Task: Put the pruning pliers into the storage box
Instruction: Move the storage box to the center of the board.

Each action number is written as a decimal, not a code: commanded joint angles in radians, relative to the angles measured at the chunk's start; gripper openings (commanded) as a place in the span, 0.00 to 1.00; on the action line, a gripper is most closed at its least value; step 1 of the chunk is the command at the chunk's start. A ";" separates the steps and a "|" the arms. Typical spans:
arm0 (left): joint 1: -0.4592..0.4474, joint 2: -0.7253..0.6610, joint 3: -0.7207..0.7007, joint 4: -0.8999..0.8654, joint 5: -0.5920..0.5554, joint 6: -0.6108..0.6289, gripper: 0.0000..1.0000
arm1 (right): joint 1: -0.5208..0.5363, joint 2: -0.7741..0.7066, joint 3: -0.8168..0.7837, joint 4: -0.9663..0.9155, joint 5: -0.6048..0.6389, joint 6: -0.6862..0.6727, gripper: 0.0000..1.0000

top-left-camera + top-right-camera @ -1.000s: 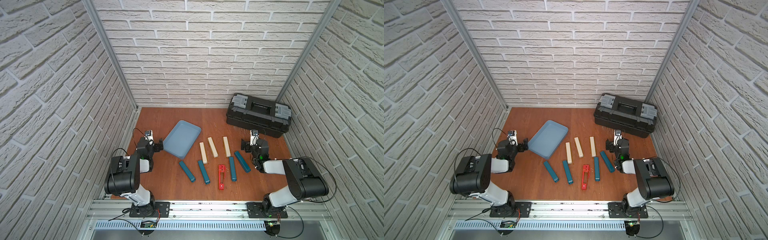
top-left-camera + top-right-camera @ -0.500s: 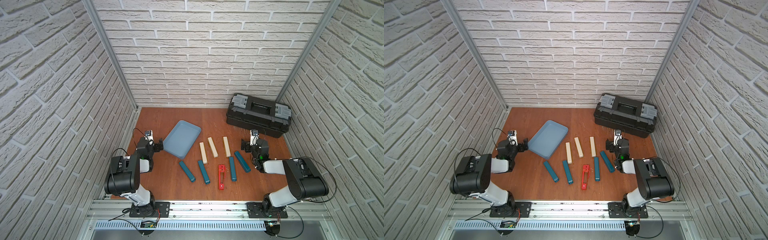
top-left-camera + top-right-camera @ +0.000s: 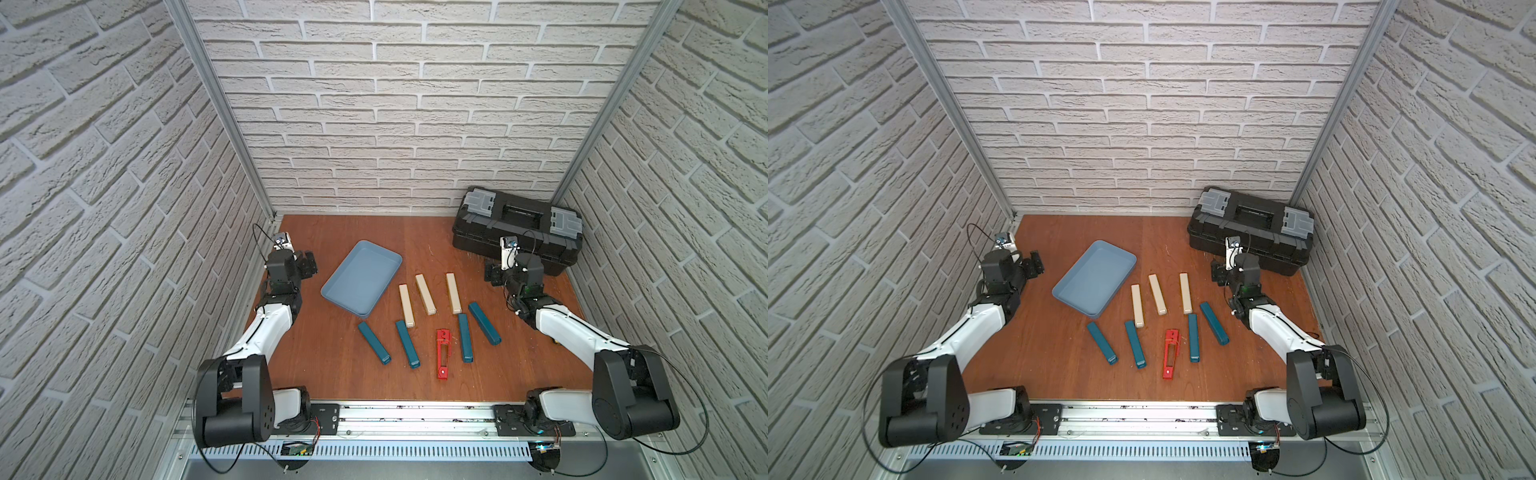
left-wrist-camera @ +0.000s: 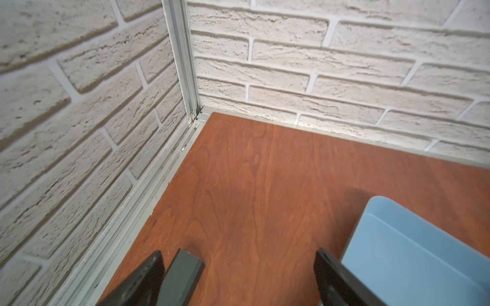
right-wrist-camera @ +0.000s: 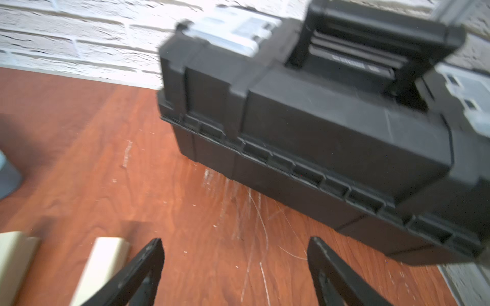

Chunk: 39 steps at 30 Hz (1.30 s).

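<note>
On black plastic toolbox [image 5: 318,137] handle, lettering is too blurred to be read. Both arms are stretched out, raised over table; left gripper [image 4: 238,253] is held just left of shallow light blue plastic storage box [image 3: 361,278], right gripper [image 5: 236,240] well right of it, jaws spread, empty. Beige, teal bars and red pruning pliers [image 3: 425,294] are laid just right of box.

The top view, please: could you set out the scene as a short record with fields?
storage box: light blue, empty, left of centre
pruning pliers: one red, loose on table, not in box; three beige, four teal bars also on table
left gripper: open, beside storage box
right gripper: open, before black toolbox
progress: nothing placed yet
</note>
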 commanded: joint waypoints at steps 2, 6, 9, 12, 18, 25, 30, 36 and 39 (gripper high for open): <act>-0.031 -0.030 0.077 -0.384 -0.044 -0.268 0.78 | 0.067 -0.014 0.134 -0.299 -0.097 0.000 0.84; -0.035 -0.030 0.103 -0.529 0.045 -0.456 0.55 | 0.169 0.021 0.247 -0.417 -0.148 0.008 0.81; -0.034 -0.041 0.081 -0.582 0.101 -0.569 0.41 | 0.249 0.052 0.299 -0.455 -0.167 0.012 0.80; -0.034 -0.065 0.007 -0.535 0.174 -0.686 0.36 | 0.308 0.073 0.314 -0.454 -0.202 0.037 0.79; -0.064 -0.073 -0.081 -0.456 0.241 -0.825 0.25 | 0.379 0.081 0.281 -0.413 -0.240 0.086 0.79; -0.159 -0.037 -0.121 -0.374 0.211 -0.915 0.20 | 0.406 0.108 0.236 -0.387 -0.272 0.106 0.79; -0.211 0.033 -0.103 -0.360 0.191 -0.936 0.20 | 0.418 0.105 0.225 -0.393 -0.297 0.096 0.79; -0.242 0.078 -0.061 -0.391 0.167 -0.939 0.20 | 0.419 0.083 0.218 -0.419 -0.283 0.048 0.79; -0.247 0.097 -0.052 -0.397 0.156 -0.941 0.20 | 0.419 0.084 0.218 -0.422 -0.281 0.041 0.79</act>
